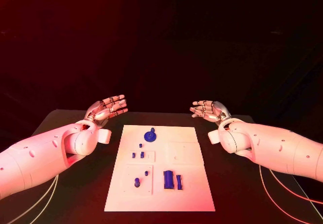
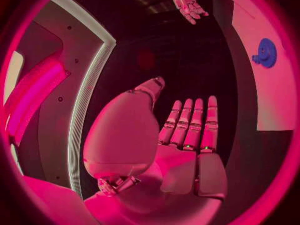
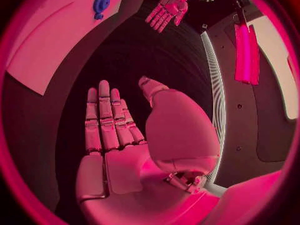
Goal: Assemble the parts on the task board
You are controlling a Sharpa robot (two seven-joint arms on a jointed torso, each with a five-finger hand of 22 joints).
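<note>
The white task board point(image 1: 188, 196) lies flat in the middle of the black table. A round blue part point(image 1: 150, 136) sits near its far edge and appears again in both wrist views point(image 2: 266, 52) point(image 3: 100, 3). Small blue pegs point(image 1: 138, 155) stand at the board's left middle, another small piece point(image 1: 137, 182) lies lower left, and two upright blue blocks point(image 1: 172, 180) stand near the front. My left hand point(image 1: 108, 108) is raised past the board's far left corner, fingers apart and holding nothing point(image 2: 187, 135). My right hand point(image 1: 210, 110) mirrors it at the far right, also holding nothing point(image 3: 112, 130).
The black table point(image 1: 74, 186) stretches bare on both sides of the board. Each forearm lies along a side of the board, the left arm point(image 1: 47, 154) and the right arm point(image 1: 276, 147). Thin cables point(image 1: 283, 196) run over the table's front corners.
</note>
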